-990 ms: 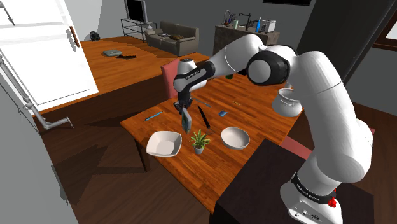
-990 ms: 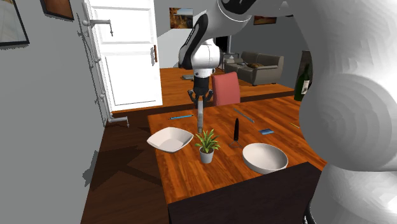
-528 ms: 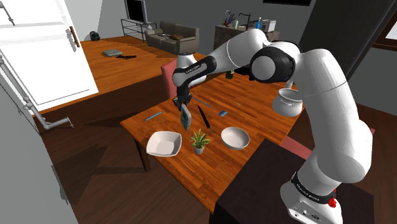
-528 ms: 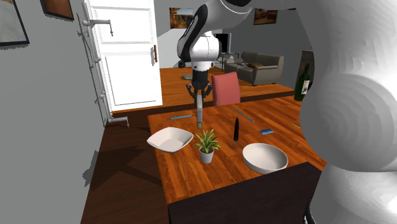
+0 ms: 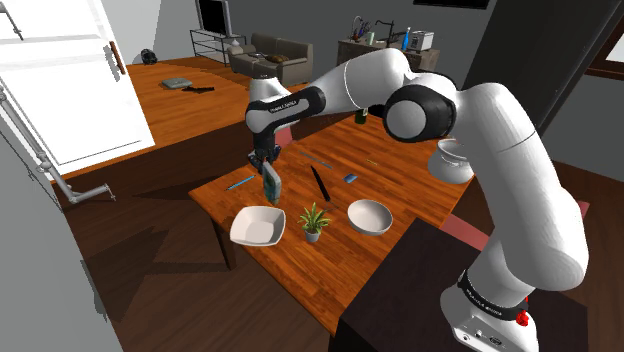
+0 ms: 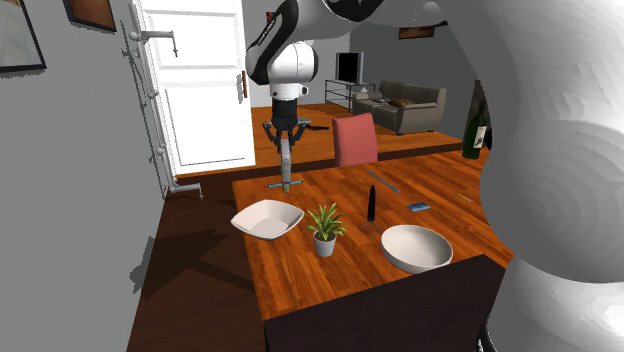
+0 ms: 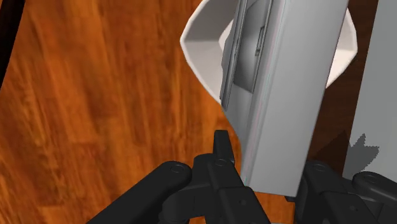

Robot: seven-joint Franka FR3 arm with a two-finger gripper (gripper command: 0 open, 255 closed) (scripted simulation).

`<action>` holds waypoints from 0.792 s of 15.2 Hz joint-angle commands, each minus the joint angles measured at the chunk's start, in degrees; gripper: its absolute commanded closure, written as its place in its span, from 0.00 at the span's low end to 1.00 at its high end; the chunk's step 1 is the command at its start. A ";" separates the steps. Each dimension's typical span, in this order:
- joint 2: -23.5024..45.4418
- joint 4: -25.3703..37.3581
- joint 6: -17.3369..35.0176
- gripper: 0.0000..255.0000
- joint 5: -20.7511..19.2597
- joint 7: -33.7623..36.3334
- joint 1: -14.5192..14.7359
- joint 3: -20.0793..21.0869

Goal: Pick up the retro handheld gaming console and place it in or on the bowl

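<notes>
Clamped on the grey console (image 7: pixel 280 95), hanging upright from the jaws, white bowl (image 7: pixel 200 57) still off towards the arm's base. Risks clipping the rim and toppling onto the table (image 5: pixel 330 260) if released off-centre.

Honestly nothing here is readable. There's tiny white lettering on a dark band (image 5: pixel 284 104) of the arm (image 5: pixel 350 85) a little way up from the gripper (image 5: pixel 268 170), and more on the dark ring (image 5: pixel 487 298) far back from the hand, but both are too small to make out. The grey handheld console (image 7: pixel 280 95) clamped in the gripper shows no print I can read.
</notes>
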 commanded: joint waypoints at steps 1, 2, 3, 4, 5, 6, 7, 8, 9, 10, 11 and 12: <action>2.26 4.98 -2.72 1.00 -0.33 2.15 1.81 0.16; 3.29 7.38 -4.07 1.00 -0.47 3.10 2.65 0.23; 4.42 9.94 -5.47 1.00 -0.61 4.00 3.47 0.29; 4.69 9.63 -4.90 1.00 -0.61 3.99 3.47 0.28; 5.01 9.42 -4.35 1.00 -0.61 3.98 3.47 0.28; 5.33 9.19 -3.81 1.00 -0.61 3.97 3.47 0.28; 5.67 8.99 -3.28 1.00 -0.61 3.96 3.47 0.28; 6.01 8.80 -2.75 1.00 -0.61 3.96 3.47 0.28; 6.37 8.64 -2.23 1.00 -0.61 3.95 3.47 0.27; 6.73 8.51 -1.73 1.00 -0.61 3.94 3.47 0.27; 7.12 8.39 -1.23 1.00 -0.62 3.93 3.48 0.27; 7.51 8.29 -0.74 1.00 -0.62 3.93 3.48 0.27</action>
